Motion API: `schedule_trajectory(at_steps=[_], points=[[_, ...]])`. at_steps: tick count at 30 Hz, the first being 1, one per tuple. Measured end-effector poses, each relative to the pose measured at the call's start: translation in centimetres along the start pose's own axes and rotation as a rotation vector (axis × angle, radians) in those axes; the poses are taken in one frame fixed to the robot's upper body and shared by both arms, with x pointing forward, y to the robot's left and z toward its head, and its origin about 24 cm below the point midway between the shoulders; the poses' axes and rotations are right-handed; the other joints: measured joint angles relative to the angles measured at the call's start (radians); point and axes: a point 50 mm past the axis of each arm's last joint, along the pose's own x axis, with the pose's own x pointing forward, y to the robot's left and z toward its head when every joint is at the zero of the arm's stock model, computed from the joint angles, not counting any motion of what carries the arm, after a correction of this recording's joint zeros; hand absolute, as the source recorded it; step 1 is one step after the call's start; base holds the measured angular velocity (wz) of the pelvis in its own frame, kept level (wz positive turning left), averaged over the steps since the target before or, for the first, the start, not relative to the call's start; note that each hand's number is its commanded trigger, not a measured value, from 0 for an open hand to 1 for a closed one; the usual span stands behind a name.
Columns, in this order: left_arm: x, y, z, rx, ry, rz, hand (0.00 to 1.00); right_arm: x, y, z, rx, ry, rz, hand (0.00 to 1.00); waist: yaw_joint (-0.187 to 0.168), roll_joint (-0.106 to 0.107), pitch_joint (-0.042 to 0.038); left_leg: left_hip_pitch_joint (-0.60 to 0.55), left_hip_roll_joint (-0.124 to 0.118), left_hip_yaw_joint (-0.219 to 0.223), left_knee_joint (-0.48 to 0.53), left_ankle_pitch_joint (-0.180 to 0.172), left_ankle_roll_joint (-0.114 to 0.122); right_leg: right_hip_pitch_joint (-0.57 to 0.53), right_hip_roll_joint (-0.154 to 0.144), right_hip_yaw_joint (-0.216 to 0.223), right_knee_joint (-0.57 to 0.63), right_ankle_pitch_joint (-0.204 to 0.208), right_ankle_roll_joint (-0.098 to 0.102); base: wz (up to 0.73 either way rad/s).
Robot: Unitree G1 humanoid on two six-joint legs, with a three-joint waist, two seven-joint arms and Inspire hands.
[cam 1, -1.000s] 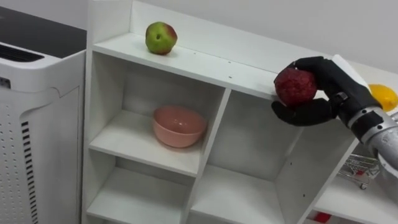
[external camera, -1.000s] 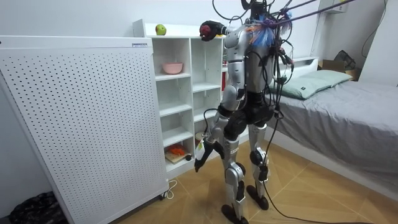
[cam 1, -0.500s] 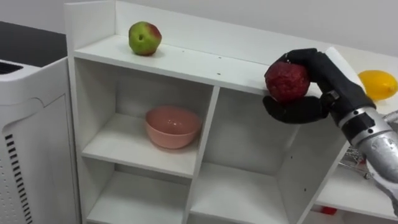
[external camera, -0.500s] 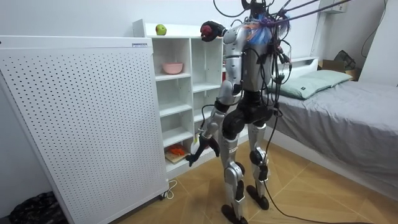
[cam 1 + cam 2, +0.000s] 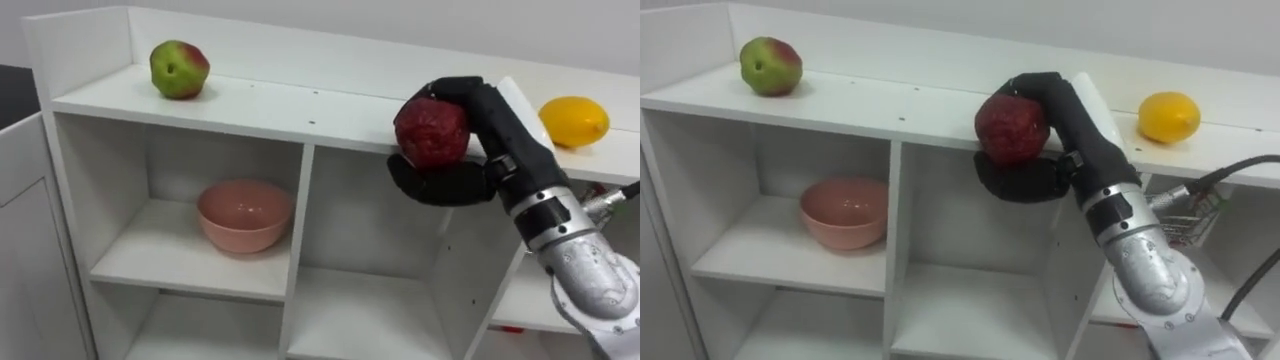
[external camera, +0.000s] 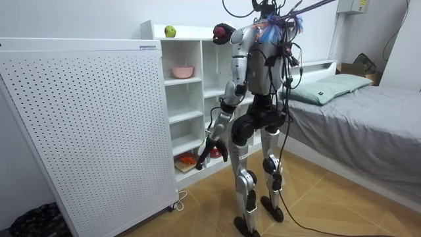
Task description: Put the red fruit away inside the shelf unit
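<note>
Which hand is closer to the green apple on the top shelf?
Right. The right hand, shut on a red fruit, is at the top shelf's edge, right of the green apple; the left hand hangs far below.

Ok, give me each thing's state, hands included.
Dark red round fruit: gripped, at front edge of the white shelf top.
Right hand: shut on that fruit.
Green-red apple: resting on the shelf top.
Yellow round fruit: resting on the shelf top.
Pink bowl: upright, upper left compartment.
Left hand: hanging low.
</note>
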Motion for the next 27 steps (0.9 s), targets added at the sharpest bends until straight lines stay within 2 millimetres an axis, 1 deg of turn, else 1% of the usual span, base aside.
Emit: schedule_trajectory(at_steps=[4, 6, 7, 9, 10, 11, 12, 13, 14, 15, 16, 17, 18, 19, 20, 21, 23, 24, 26, 27], points=[[0.1, -0.7, 0.6, -0.002, 0.002, -0.021, 0.0, -0.5, 0.3, -0.9, 0.047, 0.013, -0.046, 1.0, 0.0, -0.001, 0.001, -0.001, -0.003, 0.001, -0.001, 0.0, 0.0, -0.002, -0.003, -0.007, 0.0, 0.001, 0.001, 0.0], [0.1, -0.8, 0.6, -0.011, 0.008, -0.031, 0.0, -0.5, 0.6, -1.4, 0.069, 0.03, -0.059, 1.0, 0.003, -0.001, 0.0012, -0.004, -0.003, 0.001, -0.001, 0.0, 0.0, -0.003, -0.004, -0.032, 0.0, 0.003, 0.005, 0.03], [0.1, -0.9, 0.6, -0.007, 0.008, -0.033, 0.0, -0.5, 0.6, -1.6, 0.088, 0.034, -0.073, 1.0, 0.004, -0.001, 0.0012, -0.011, -0.004, 0.001, 0.001, 0.0, 0.0, -0.006, -0.007, -0.055, 0.0, 0.004, 0.006, 0.14], [0.2, -0.8, 0.7, -0.006, 0.014, -0.036, 0.0, -0.8, 0.8, -1.9, 0.155, 0.039, -0.111, 1.0, 0.008, 0.001, 0.0013, -0.027, -0.004, 0.005, 0.004, 0.0, 0.0, -0.019, -0.009, -0.063, 0.0, 0.004, 0.006, 0.11], [0.2, -0.9, 0.5, -0.005, 0.022, -0.041, 0.0, -1.0, 1.1, -2.0, 0.193, 0.033, -0.126, 1.0, 0.01, 0.006, -0.0003, -0.037, -0.004, 0.005, 0.007, -0.001, 0.0, -0.028, -0.01, -0.07, 0.0, 0.005, 0.005, 0.0], [0.1, -1.1, 0.3, -0.004, 0.031, -0.049, 0.0, -1.2, 1.6, -1.9, 0.232, 0.02, -0.13, 1.0, 0.01, 0.016, -0.0019, -0.046, -0.003, 0.004, 0.005, -0.002, 0.001, -0.038, -0.01, -0.081, 0.001, 0.008, 0.001, 0.0], [0.1, -1.2, 0.3, -0.004, 0.035, -0.052, 0.0, -1.4, 1.9, -1.9, 0.254, 0.015, -0.131, 1.0, 0.01, 0.021, -0.0018, -0.05, -0.002, 0.002, 0.003, -0.002, 0.001, -0.041, -0.01, -0.084, 0.002, 0.009, -0.001, 0.11], [0.1, -1.4, 0.3, -0.002, 0.039, -0.059, 0.0, -2.0, 2.5, -2.3, 0.294, 0.028, -0.111, 1.0, 0.01, 0.032, -0.0005, -0.055, -0.002, -0.004, 0.001, -0.002, 0.002, -0.044, -0.01, -0.093, 0.004, 0.014, -0.004, 0.12], [0.0, -1.7, 0.2, 0.005, 0.042, -0.067, 0.0, -3.2, 4.3, -3.3, 0.32, 0.088, -0.005, 1.0, 0.013, 0.04, -0.0007, -0.06, -0.002, -0.008, 0.004, -0.002, 0.002, -0.046, -0.011, -0.096, 0.007, 0.018, -0.007, 0.12], [0.0, -1.8, 0.1, 0.006, 0.043, -0.069, 0.0, -4.1, 5.6, -4.0, 0.333, 0.137, 0.06, 1.0, 0.015, 0.042, -0.0007, -0.065, -0.002, -0.009, 0.007, -0.002, 0.002, -0.051, -0.012, -0.097, 0.011, 0.02, -0.008, 0.07], [-0.1, -1.9, 0.2, 0.004, 0.04, -0.071, 0.0, -6.2, 8.1, -5.7, 0.361, 0.264, 0.187, 1.0, 0.019, 0.045, 0.001, -0.087, -0.002, -0.012, 0.017, -0.001, 0.001, -0.072, -0.015, -0.099, 0.025, 0.02, -0.01, 0.06], [0.0, -2.0, 0.6, 0.0, 0.028, -0.072, 0.0, -8.4, 10.6, -6.9, 0.383, 0.383, 0.322, 1.0, 0.033, 0.047, 0.0031, -0.116, -0.004, -0.015, 0.028, 0.005, -0.001, -0.102, -0.02, -0.103, 0.039, 0.023, -0.014, 0.05], [0.0, -2.0, 0.8, -0.004, 0.019, -0.073, 0.0, -9.3, 11.5, -7.2, 0.392, 0.426, 0.38, 1.0, 0.04, 0.043, 0.0013, -0.131, -0.005, -0.015, 0.033, 0.009, -0.001, -0.117, -0.023, -0.104, 0.045, 0.024, -0.016, 0.0], [-0.1, -2.2, 1.2, -0.01, 0.004, -0.08, 0.0, -10.5, 12.9, -7.4, 0.396, 0.471, 0.483, 1.0, 0.046, 0.05, 0.0077, -0.164, -0.008, -0.019, 0.044, 0.02, -0.001, -0.15, -0.028, -0.105, 0.059, 0.026, -0.019, 0.06], [-0.1, -2.5, 1.2, -0.012, -0.002, -0.091, 0.0, -10.8, 13.6, -7.2, 0.408, 0.474, 0.543, 1.0, 0.044, 0.051, 0.0088, -0.186, -0.013, -0.022, 0.045, 0.032, 0.0, -0.178, -0.032, -0.104, 0.072, 0.028, -0.022, 0.1], [-0.1, -2.5, 1.2, -0.012, -0.002, -0.096, 0.0, -10.8, 13.6, -7.0, 0.413, 0.463, 0.556, 1.0, 0.045, 0.051, 0.0087, -0.196, -0.015, -0.026, 0.045, 0.036, 0.0, -0.189, -0.035, -0.105, 0.077, 0.027, -0.023, 0.15], [-0.2, -2.7, 1.0, -0.01, 0.002, -0.114, 0.0, -9.7, 13.3, -5.5, 0.432, 0.377, 0.58, 1.0, 0.048, 0.046, 0.0087, -0.197, -0.017, -0.028, 0.04, 0.05, 0.0, -0.195, -0.043, -0.106, 0.077, 0.027, -0.023, 0.1], [-0.2, -2.7, 0.9, -0.009, 0.003, -0.118, 0.0, -9.3, 13.3, -5.0, 0.442, 0.351, 0.584, 1.0, 0.054, 0.045, 0.0093, -0.194, -0.017, -0.028, 0.04, 0.05, 0.0, -0.191, -0.042, -0.106, 0.073, 0.027, -0.023, 0.0], [-0.2, -2.7, 1.1, -0.006, -0.01, -0.127, 0.0, -8.1, 13.1, -3.1, 0.472, 0.236, 0.602, 1.0, 0.059, 0.038, 0.0124, -0.192, -0.016, -0.028, 0.041, 0.05, -0.001, -0.184, -0.041, -0.108, 0.071, 0.027, -0.024, 0.0], [-0.1, -2.6, 1.2, -0.006, -0.018, -0.128, 0.0, -7.9, 13.1, -2.7, 0.473, 0.211, 0.608, 1.0, 0.059, 0.033, 0.0137, -0.192, -0.016, -0.029, 0.041, 0.05, -0.001, -0.182, -0.04, -0.11, 0.072, 0.027, -0.024, 0.07]])
